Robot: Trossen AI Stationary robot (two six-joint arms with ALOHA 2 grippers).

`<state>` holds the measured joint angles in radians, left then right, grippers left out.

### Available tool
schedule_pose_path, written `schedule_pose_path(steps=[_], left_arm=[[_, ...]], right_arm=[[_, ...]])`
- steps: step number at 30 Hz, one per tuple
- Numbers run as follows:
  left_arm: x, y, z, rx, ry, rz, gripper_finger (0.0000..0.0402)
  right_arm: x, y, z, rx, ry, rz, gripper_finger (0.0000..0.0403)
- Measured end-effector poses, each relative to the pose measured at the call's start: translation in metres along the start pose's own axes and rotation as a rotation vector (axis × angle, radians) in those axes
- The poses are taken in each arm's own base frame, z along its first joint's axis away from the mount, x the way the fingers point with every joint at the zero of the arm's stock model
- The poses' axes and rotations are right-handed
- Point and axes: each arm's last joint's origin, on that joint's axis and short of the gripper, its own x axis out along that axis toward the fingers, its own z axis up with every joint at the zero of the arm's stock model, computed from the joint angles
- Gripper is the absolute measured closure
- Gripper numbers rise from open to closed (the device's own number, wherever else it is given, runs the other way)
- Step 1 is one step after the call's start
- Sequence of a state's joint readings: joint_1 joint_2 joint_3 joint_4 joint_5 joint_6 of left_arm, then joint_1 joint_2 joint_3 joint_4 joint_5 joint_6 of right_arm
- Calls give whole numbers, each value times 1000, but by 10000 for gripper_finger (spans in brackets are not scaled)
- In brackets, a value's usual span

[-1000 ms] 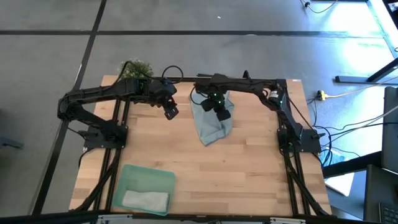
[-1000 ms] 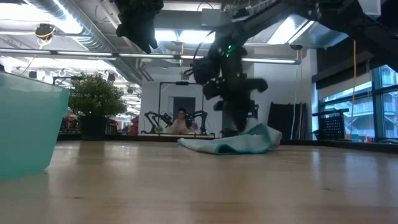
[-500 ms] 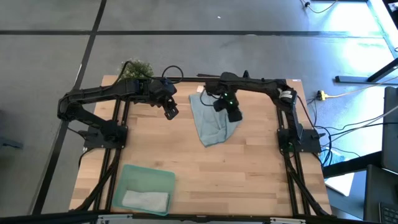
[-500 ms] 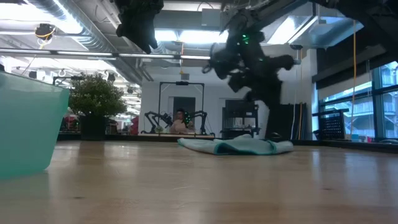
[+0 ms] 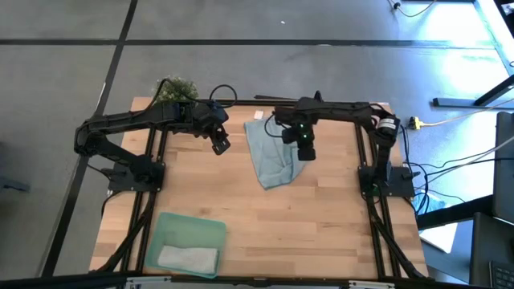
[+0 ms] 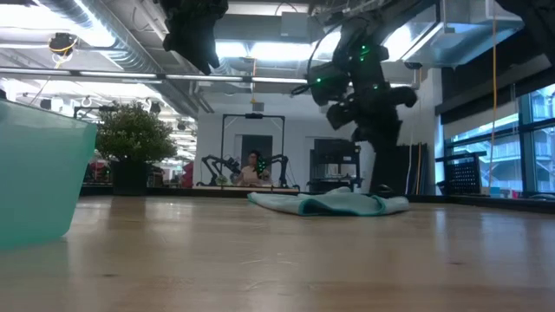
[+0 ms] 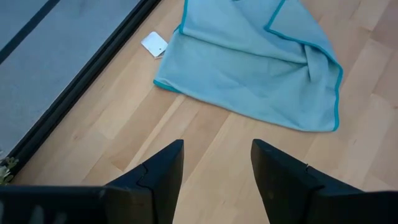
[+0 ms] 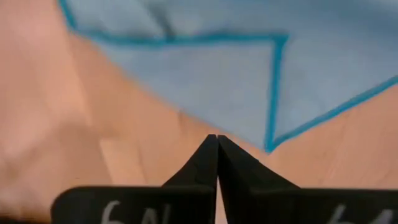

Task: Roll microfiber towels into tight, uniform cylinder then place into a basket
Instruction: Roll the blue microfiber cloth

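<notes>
The light blue towel (image 5: pixel 271 156) lies loosely spread and creased on the table's far middle. It also shows in the low view (image 6: pixel 329 204), the left wrist view (image 7: pixel 249 68) and the right wrist view (image 8: pixel 205 81). My right gripper (image 5: pixel 306 152) is shut and empty, raised above the towel's right edge (image 8: pixel 217 137). My left gripper (image 5: pixel 221 146) is open and empty, held above the table left of the towel (image 7: pixel 214 146). The pale grey towel (image 5: pixel 189 258) lies rolled inside the mint-green basket (image 5: pixel 173 221) at the near left.
A small white tag (image 7: pixel 154 43) lies on the wood by the towel's far corner. A potted plant (image 5: pixel 177 88) stands at the far left corner. The basket's wall (image 6: pixel 39 173) fills the low view's left. Bare wood lies between the towel and the basket.
My right gripper has gone up and toward the table's right edge, away from the towel's middle. The towel's raised part under it has dropped, and the towel now lies flatter and wider on the table. My left gripper has kept still.
</notes>
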<state>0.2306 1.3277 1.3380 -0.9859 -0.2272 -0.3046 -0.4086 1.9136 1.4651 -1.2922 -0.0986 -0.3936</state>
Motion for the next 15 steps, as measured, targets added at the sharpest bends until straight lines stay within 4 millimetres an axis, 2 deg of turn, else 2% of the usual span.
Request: schedule_pose_path(steps=[9,15], left_arm=[[0,0,0,-1,0,0,218],[0,0,0,-2,0,0,218]], right_arm=[[2,-10,19,65,-181,-59,358],[9,-15,23,166,-181,-48,311]])
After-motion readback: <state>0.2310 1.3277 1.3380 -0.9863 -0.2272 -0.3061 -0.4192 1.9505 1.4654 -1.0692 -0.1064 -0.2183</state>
